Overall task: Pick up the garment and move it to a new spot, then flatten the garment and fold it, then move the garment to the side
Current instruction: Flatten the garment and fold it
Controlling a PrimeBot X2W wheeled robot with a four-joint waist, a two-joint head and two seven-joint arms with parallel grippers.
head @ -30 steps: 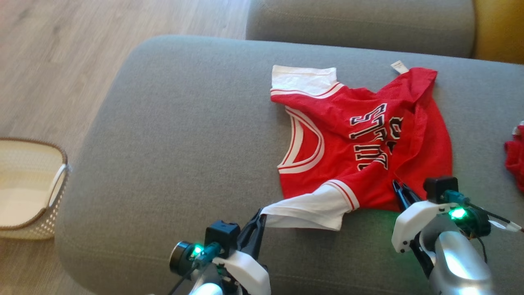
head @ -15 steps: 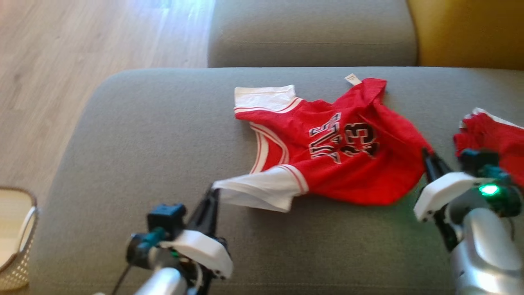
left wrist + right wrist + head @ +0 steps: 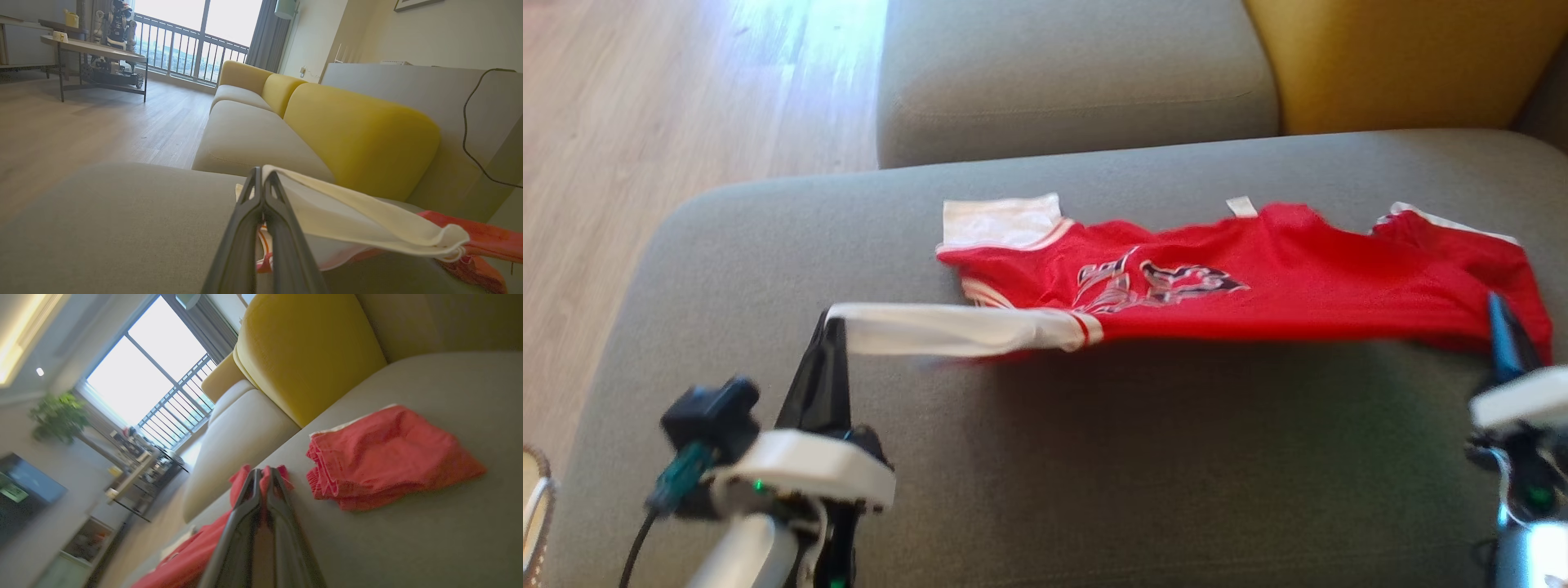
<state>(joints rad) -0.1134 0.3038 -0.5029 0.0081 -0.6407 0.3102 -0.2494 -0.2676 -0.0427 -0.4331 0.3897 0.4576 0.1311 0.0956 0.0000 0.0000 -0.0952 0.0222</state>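
— So, where is the garment (image 3: 1258, 278) right now?

— I see it as a red jersey with white sleeves. It is stretched long across the grey seat cushion (image 3: 1094, 457), from about the cushion's middle to its right edge. Its far side lies toward the cushion's back edge. Its near side is raised, with a shadow on the cushion beneath it.

— And what are your pincers doing?

— My left gripper (image 3: 832, 317) has its two dark fingers pressed together on the end of one white sleeve (image 3: 947, 328). That sleeve is taut and points toward the cushion's left side. In my left wrist view, white cloth comes out from between the tips. My right gripper (image 3: 1496, 300) is at the cushion's right edge. It is closed too, pinching a red corner of the garment, as my right wrist view shows.

— Is anything else on the seat?

— A second red cloth (image 3: 388, 457) lies folded on the same cushion, near my right gripper but not touching it. A yellow back cushion (image 3: 1388, 57) stands behind the back right corner.
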